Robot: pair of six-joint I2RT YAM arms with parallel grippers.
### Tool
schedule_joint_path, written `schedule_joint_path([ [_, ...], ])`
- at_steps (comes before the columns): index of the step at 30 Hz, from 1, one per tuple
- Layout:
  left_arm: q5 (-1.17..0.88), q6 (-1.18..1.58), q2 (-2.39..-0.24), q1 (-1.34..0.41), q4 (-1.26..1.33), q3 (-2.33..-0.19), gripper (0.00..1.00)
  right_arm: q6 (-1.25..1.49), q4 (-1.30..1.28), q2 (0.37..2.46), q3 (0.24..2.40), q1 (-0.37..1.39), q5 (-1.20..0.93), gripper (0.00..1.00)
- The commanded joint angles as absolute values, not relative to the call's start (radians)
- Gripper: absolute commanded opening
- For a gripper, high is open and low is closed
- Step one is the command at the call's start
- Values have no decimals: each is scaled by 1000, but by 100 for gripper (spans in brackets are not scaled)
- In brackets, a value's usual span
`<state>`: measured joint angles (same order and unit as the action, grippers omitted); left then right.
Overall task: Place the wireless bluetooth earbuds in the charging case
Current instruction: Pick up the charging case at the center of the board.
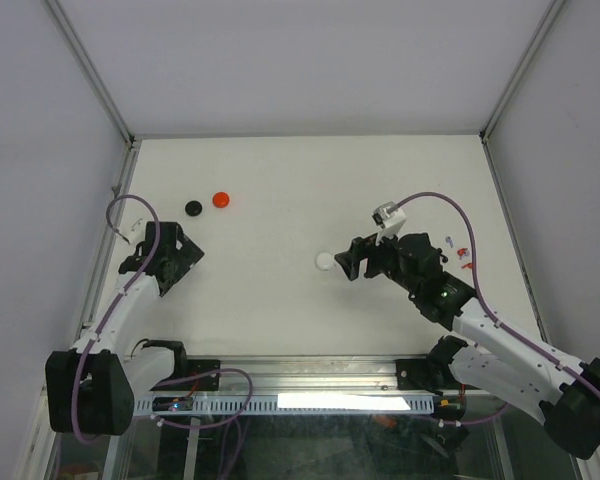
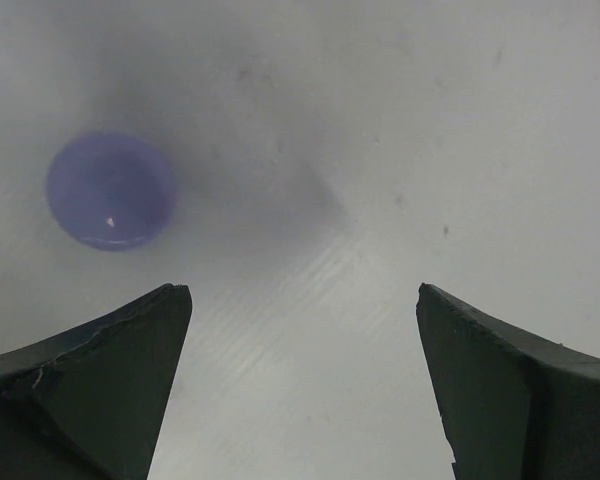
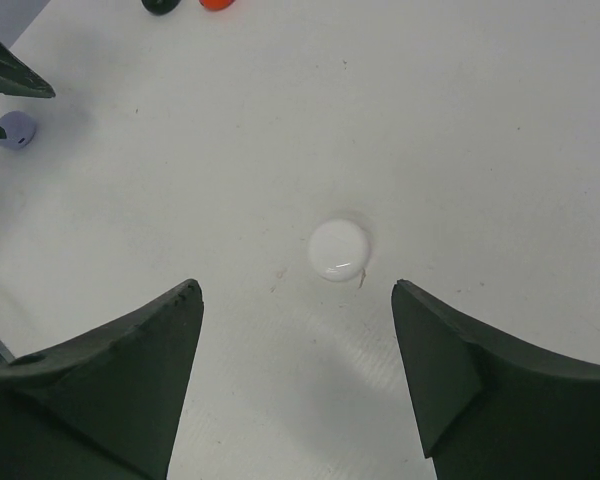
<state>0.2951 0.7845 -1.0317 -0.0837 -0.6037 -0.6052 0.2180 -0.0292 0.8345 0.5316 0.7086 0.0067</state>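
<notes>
White table (image 1: 280, 180), left tool (image 2: 305, 300) open by lilac disc (image 2: 110, 190), right tool (image 3: 295, 287) open by white case (image 3: 340, 250), both empty

Top camera: high behind arm bases, looking down on whole desk (image 1: 280, 180). Left wrist: close, lilac disc (image 2: 111, 191) at 10 o'clock. Right wrist: higher, shares disc; white puck (image 3: 340, 250) shared with top.
</notes>
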Motion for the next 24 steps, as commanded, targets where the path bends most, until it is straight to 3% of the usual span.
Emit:
schedule_joint_path([
  [1, 321, 732, -1059, 28, -619, -609, 99, 211, 47, 798, 526, 718, 16, 79],
  [14, 403, 785, -1228, 159, -594, -634, 99, 180, 64, 770, 505, 792, 102, 81],
  [24, 477, 821, -1303, 183, -589, -662, 89, 171, 65, 771, 502, 801, 120, 82],
])
